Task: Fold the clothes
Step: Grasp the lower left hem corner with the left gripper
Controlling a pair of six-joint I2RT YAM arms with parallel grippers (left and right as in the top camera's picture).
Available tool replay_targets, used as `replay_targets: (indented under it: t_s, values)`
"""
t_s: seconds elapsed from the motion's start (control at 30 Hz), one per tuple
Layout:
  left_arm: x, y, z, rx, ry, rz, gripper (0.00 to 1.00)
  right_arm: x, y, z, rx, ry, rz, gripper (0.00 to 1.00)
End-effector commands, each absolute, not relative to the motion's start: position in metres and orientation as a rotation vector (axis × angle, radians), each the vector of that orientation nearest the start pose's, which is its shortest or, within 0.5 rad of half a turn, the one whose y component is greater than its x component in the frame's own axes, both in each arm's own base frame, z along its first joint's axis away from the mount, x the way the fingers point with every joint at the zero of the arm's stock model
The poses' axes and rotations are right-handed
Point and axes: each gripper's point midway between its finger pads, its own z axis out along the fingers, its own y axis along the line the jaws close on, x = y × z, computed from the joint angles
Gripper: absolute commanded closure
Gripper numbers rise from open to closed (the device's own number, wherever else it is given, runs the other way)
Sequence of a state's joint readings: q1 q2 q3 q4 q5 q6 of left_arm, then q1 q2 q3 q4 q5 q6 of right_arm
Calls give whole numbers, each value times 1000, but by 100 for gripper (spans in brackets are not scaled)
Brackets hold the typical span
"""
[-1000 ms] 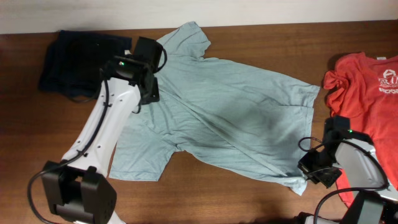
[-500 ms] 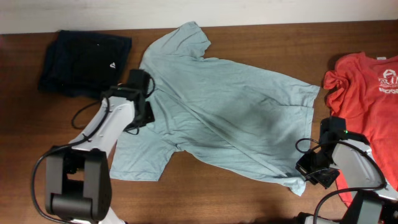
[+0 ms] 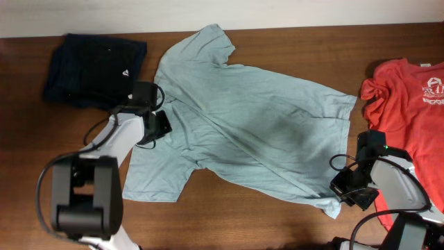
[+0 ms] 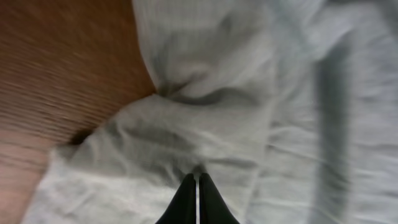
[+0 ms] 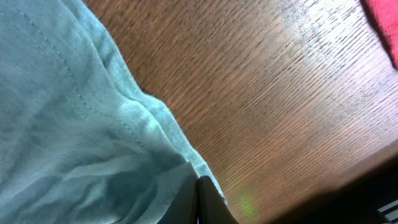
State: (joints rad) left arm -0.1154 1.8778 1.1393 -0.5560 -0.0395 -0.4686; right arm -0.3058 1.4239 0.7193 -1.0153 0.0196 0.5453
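The pale blue-grey T-shirt lies spread flat across the middle of the table, hem to the right. My left gripper sits at its left edge by the neck, between the two sleeves. In the left wrist view its jaws are shut, and wrinkles in the cloth gather at the tips. My right gripper is at the near right hem corner. Its jaws are shut on the hem edge of the shirt. A red T-shirt with white print lies at the far right.
A folded dark navy garment sits at the back left, just beyond my left arm. The red T-shirt lies close beside my right arm. The table top runs on past the right gripper toward the near side.
My left arm came down, and its gripper lowered from above the shirt onto its left edge. The right gripper stayed on the hem corner.
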Motion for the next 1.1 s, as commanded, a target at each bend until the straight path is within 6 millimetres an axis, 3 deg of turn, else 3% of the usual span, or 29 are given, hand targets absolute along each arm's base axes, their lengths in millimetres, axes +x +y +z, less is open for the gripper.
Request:
replay_targets:
  t_s: [0.0, 0.13, 0.3, 0.47, 0.57, 0.7, 0.9, 1.03, 1.07]
  values:
    - [370, -36, -25, -539, 2915, -45, 95, 160, -57, 19, 1338, 2989, -97, 96]
    - [349, -23, -45, -642, 3001, 22, 99, 160, -57, 19, 1326, 2995, -95, 96]
    - [309, 16, -42, -850, 3063, 287, 99, 160, -57, 19, 1326, 2995, -95, 96]
    - [285, 25, -38, -899, 3140, 351, 100, 160, -57, 19, 1326, 2994, -96, 96]
    - [290, 25, -36, -864, 3135, 336, 100, 160, -57, 19, 1326, 2994, -96, 96]
    - [312, 24, -25, -810, 3097, 289, 98, 160, -57, 19, 1326, 2994, -96, 96]
    - [344, 18, 20, -723, 3039, 188, 80, 160, -57, 19, 1326, 2994, -96, 96]
    - [344, 17, 52, -721, 3014, 167, 65, 160, -57, 19, 1326, 2994, -96, 96]
    - [341, 14, 56, -723, 3020, 145, 54, 160, -57, 19, 1326, 2994, -96, 96]
